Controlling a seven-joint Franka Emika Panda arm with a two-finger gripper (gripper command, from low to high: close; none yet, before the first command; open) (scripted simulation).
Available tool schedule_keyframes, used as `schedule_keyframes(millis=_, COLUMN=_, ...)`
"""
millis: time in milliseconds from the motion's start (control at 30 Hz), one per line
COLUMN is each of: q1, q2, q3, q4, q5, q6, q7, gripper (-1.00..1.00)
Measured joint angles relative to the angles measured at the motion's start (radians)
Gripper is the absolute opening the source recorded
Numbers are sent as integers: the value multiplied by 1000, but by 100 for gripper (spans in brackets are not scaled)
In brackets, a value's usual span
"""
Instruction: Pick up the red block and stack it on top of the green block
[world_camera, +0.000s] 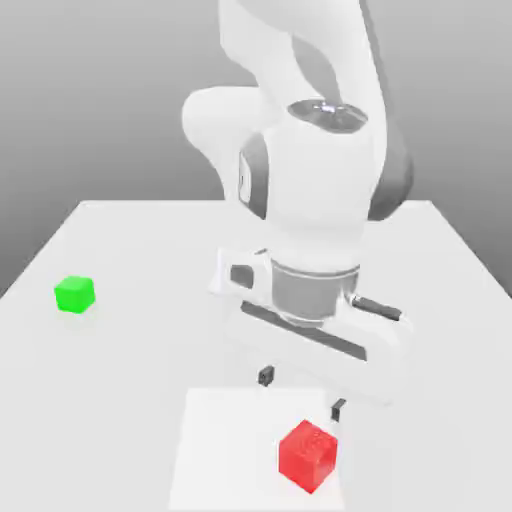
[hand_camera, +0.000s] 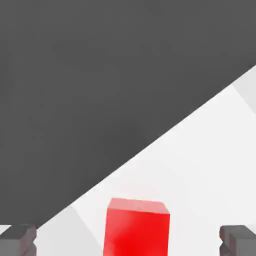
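- Red block (world_camera: 308, 456) nearest the camera, at the near edge of a pale square patch (world_camera: 220, 450), toward the exterior view's right; one upright edge turned to the viewer.
- Gripper (world_camera: 302, 393) above and a little to the far side of it, tilted in that view, fingers wide apart, nothing between them. No contact with the block seen.
- Green block (world_camera: 75, 294) well apart, far and to the exterior view's left, on the table (world_camera: 140, 350).
- Step in hand, as I judge it: line up over red, then go down for the grasp. Lift and stacking still to do.
- Hand view has the block roughly midway between the two fingers, its sides nearly square to them; little turning of the wrist looks needed.
- Advised: ease nearer until centred, then descend straight, keeping the fingers spread; close only once the pads flank the side faces.
- Watch for: a fingertip landing on the top face, or one pad touching first and nudging the block toward the near edge.
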Motion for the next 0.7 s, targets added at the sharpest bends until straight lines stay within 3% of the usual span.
schedule_keyframes(millis=133, q1=47, q2=143, q3=-61, q4=16, q5=-73, q6=111, q7=72, gripper=0)
schedule_keyframes(millis=167, q1=65, q2=179, q3=-83, q4=22, q5=-94, q6=140, q7=88, gripper=-100)
schedule_keyframes(millis=400, q1=70, q2=187, q3=-88, q4=23, q5=-99, q6=149, q7=92, gripper=-100)
schedule_keyframes(millis=567, q1=32, q2=31, q3=-30, q4=-4, q5=8, q6=24, q7=12, gripper=-100)
schedule_keyframes(millis=700, q1=-63, q2=-40, q3=-133, q4=-51, q5=1, q6=-5, q7=33, gripper=-100)
